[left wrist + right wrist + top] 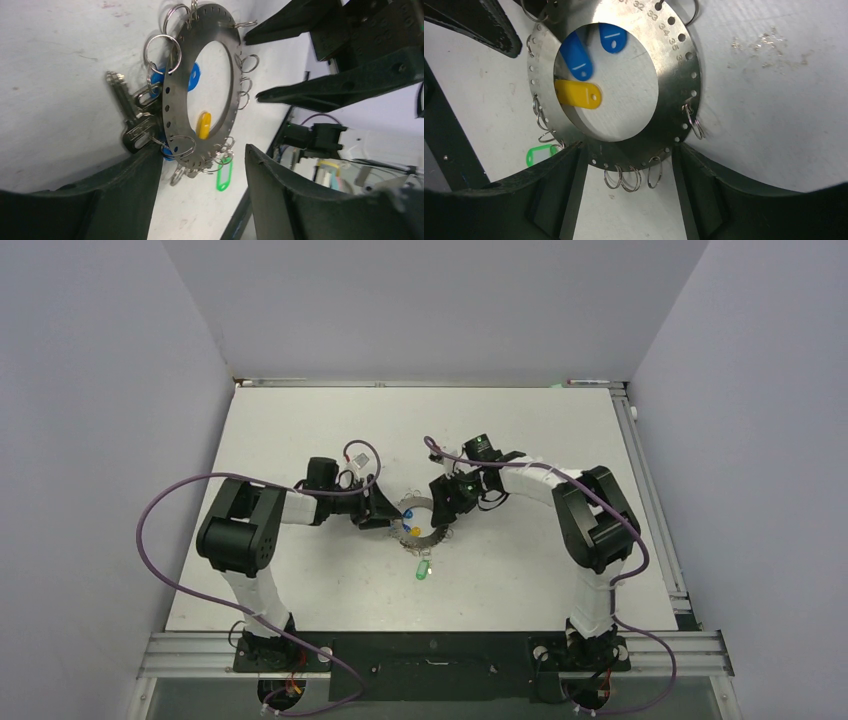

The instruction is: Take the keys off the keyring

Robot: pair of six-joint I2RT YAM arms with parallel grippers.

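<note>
The keyring (428, 523) is a wide flat silver metal ring with numbered holes and several small split rings. It lies mid-table between both grippers. Silver keys (128, 121) hang at its left side. Blue tags (576, 56) and a yellow tag (580, 95) show through its opening, and a green tag (422, 568) lies at its near side. My left gripper (200, 165) is open, its fingers either side of the ring's near edge. My right gripper (626, 157) is open, its fingertips (574, 155) straddling the opposite edge of the keyring (674, 100).
The white table (300, 420) is walled by grey panels at the back and both sides. A metal rail (640, 470) runs along the right edge. Purple cables (160, 510) loop off both arms.
</note>
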